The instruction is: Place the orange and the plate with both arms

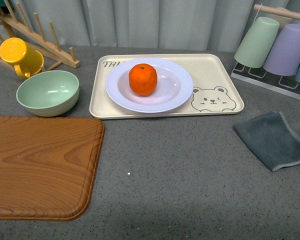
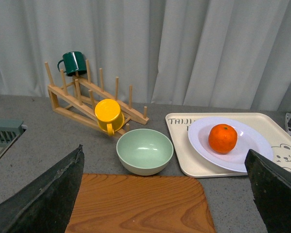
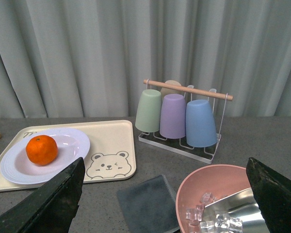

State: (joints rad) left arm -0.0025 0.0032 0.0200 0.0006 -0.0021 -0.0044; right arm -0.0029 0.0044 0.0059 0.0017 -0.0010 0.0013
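The orange (image 1: 143,79) rests in the middle of the white plate (image 1: 176,92), and the plate sits on the left half of the beige bear tray (image 1: 215,75). Both wrist views show the same pair: orange (image 2: 222,138) on plate (image 2: 252,141), and orange (image 3: 41,149) on plate (image 3: 70,145). Neither arm shows in the front view. My left gripper (image 2: 167,194) is open above the wooden board, nothing between its fingers. My right gripper (image 3: 167,194) hangs open over a grey cloth and a pink bowl, holding nothing.
A wooden cutting board (image 1: 40,165) lies front left, a pale green bowl (image 1: 47,92) behind it, and a yellow mug (image 1: 21,57) on a wooden rack (image 1: 40,35). A grey cloth (image 1: 274,140) lies right. Cups hang on a rack (image 1: 282,47). A pink bowl with ice and a scoop (image 3: 218,204) is near the right gripper.
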